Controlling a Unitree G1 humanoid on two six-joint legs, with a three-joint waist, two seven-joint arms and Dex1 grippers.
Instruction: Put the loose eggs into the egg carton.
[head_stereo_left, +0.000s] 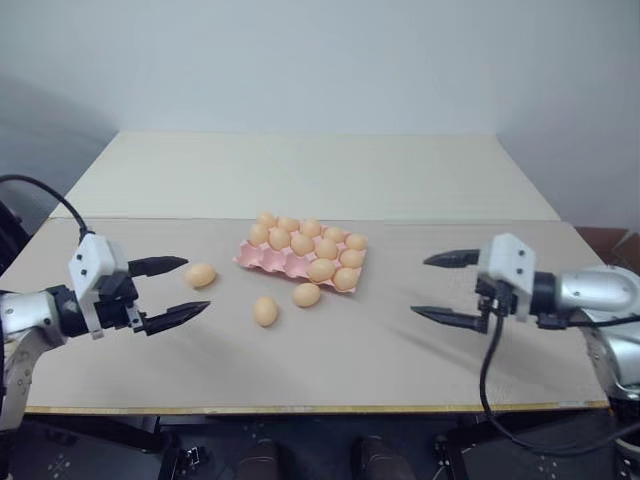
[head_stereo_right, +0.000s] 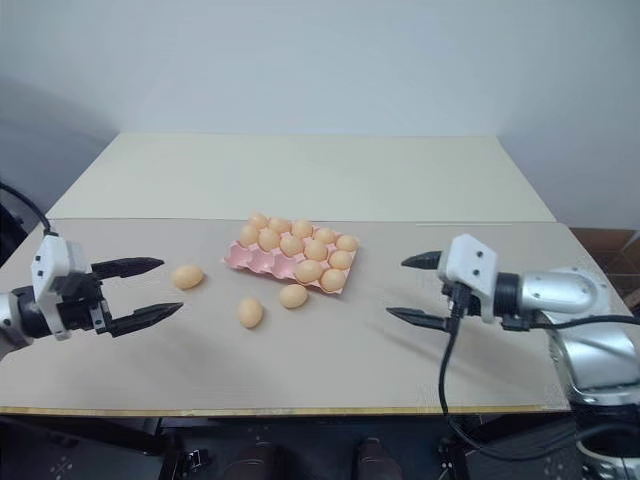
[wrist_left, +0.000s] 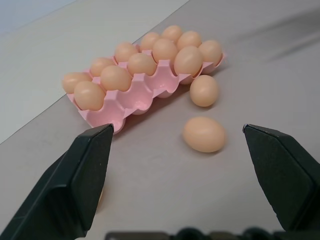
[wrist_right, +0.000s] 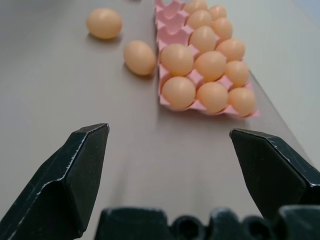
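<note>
Two end effectors were held spread and empty above the surface, the left end effector just beside the nearest of the loose eggs, the right end effector well apart from the egg carton. Three loose eggs were seen on the surface beside the mostly filled carton, whose left-end cups were empty. That nearest egg would best be straddled by the left fingers, clasped lightly, and lowered into an empty cup.

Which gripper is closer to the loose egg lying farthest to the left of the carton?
Left. The left gripper hangs open just beside that egg, which lies right off its fingertips. The right gripper is open well across the table, beyond the egg carton.
</note>
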